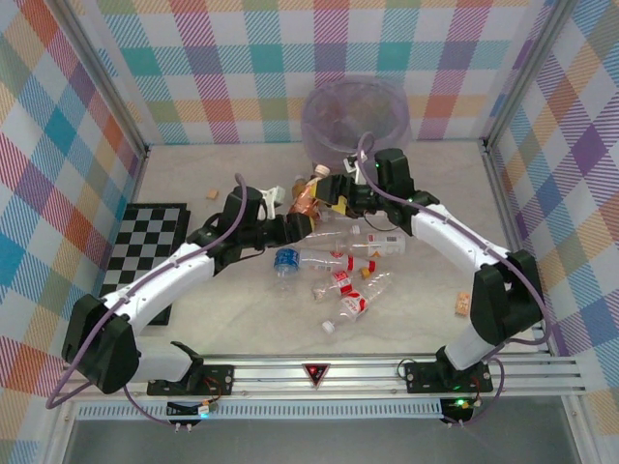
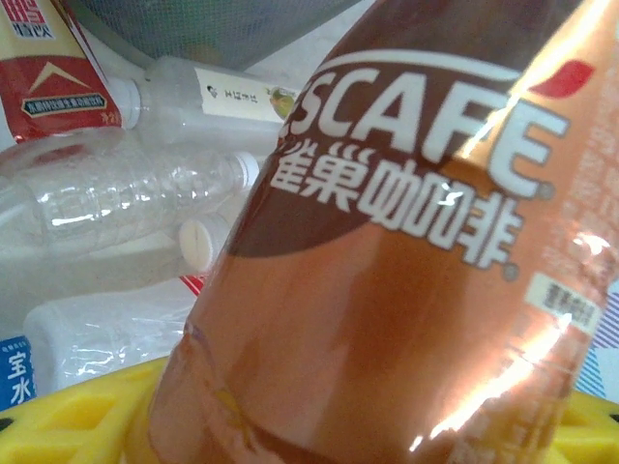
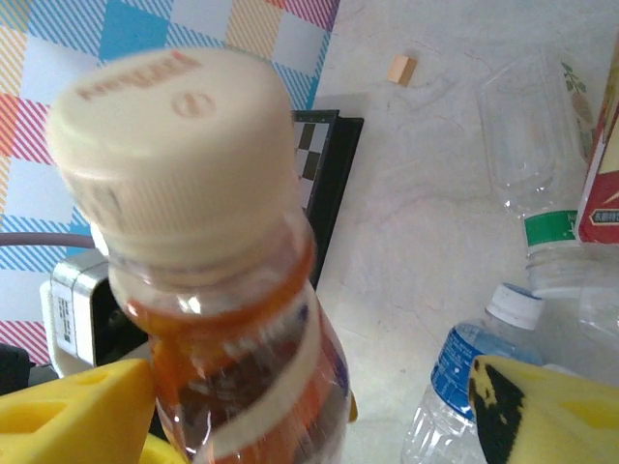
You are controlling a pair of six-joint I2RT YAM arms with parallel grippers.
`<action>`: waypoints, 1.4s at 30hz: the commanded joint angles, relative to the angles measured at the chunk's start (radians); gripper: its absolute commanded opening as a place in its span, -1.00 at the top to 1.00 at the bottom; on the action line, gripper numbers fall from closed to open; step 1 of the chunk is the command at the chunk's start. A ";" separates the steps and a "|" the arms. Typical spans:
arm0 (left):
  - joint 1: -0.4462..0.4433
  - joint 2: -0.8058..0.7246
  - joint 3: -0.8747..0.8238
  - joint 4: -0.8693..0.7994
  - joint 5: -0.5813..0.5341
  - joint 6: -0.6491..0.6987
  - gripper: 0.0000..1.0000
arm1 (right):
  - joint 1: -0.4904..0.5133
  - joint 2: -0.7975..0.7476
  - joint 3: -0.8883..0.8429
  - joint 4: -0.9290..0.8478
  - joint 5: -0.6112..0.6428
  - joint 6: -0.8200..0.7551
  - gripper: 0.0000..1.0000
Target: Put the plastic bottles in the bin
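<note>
A brown coffee bottle (image 1: 307, 200) with a cream cap (image 3: 174, 145) is held above the table, just short of the bin (image 1: 355, 114). My left gripper (image 1: 295, 224) is shut on its lower body, which looms large between the yellow fingers (image 2: 77, 416) in the left wrist view. My right gripper (image 3: 314, 416) stands open around the bottle's neck (image 3: 222, 319): its left finger touches the bottle and its right finger is well clear. Several clear plastic bottles (image 1: 334, 259) lie on the table below both arms. The bin is a translucent lilac bucket at the back.
A chessboard (image 1: 150, 242) lies at the left. Small tan cork-like blocks sit at the back left (image 1: 211, 193) and the right (image 1: 461, 304). A blue-labelled bottle (image 3: 464, 387) and a green-labelled clear one (image 3: 532, 164) lie under the right wrist.
</note>
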 commanded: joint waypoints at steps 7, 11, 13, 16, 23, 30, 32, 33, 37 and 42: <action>-0.030 0.029 0.018 0.073 0.050 0.003 0.03 | 0.009 0.041 0.041 0.100 -0.037 0.040 -0.31; -0.034 0.049 0.027 0.069 0.058 0.001 -0.03 | 0.010 0.036 0.062 0.065 -0.035 0.014 -0.10; -0.034 0.045 0.027 0.070 0.054 0.002 -0.16 | 0.010 0.024 0.074 0.029 -0.015 -0.014 -0.03; -0.034 0.033 0.018 0.085 0.054 0.002 -0.35 | 0.011 -0.002 0.099 -0.055 0.059 -0.062 -0.02; -0.033 0.011 0.007 0.066 0.037 0.007 -0.94 | -0.006 -0.030 0.219 -0.235 0.162 -0.199 0.07; -0.034 -0.056 0.016 -0.136 -0.071 0.077 -1.00 | -0.073 -0.035 0.435 -0.393 0.313 -0.342 0.10; -0.034 -0.067 0.021 -0.242 -0.126 0.092 -1.00 | -0.091 -0.031 0.494 -0.414 0.366 -0.370 0.10; -0.034 -0.068 0.024 -0.291 -0.158 0.101 -1.00 | -0.104 -0.026 0.525 -0.418 0.387 -0.382 0.09; -0.033 -0.065 0.006 -0.413 -0.251 0.104 -1.00 | -0.125 0.023 0.646 -0.430 0.530 -0.471 0.11; -0.041 -0.076 -0.038 -0.440 -0.288 0.084 -1.00 | -0.129 0.112 0.769 -0.421 0.658 -0.582 0.12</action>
